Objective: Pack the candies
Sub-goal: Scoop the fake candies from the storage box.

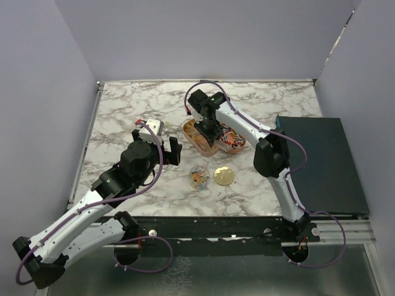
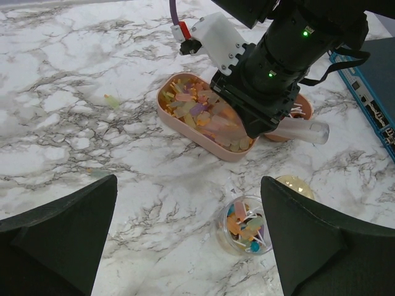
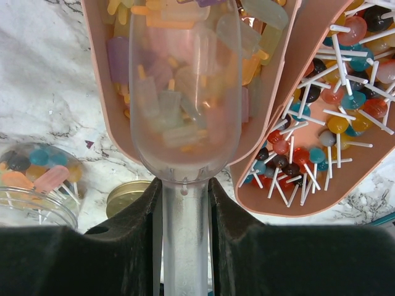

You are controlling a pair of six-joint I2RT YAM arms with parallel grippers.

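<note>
Plenty is out of sight here. From the top, the right gripper (image 3: 185, 191) and its wrist cover most of the oval pink tray (image 2: 185, 137) of pastel sweets. The second oval pink tray (image 3: 284, 200) is cut off at the edge of the right wrist view. The round gold lid (image 1: 223, 176) is half hidden behind a finger in the left wrist view.

The right arm reaches forward over the marble bench (image 1: 123, 105), elbow bent, wrist tipped down into the first tray. Its jaws pinch the handle of a clear plastic scoop (image 3: 185, 92). The scoop's long axis runs straight out from the wrist along the tray's length, mouth away from the jaws.

Pastel stick-shaped candies (image 2: 197, 111) lie jumbled under and around it, pointing every way. Some may be inside the bowl, but that is hard to say through the plastic. Round lollipops on white sticks (image 3: 321, 123) fill the other tray. More candies sit in the small clear round jar (image 2: 244, 225), just beside the lid.

The left gripper (image 2: 188, 182) hangs above the bench near the jar, jaws spread wide, holding nothing.
</note>
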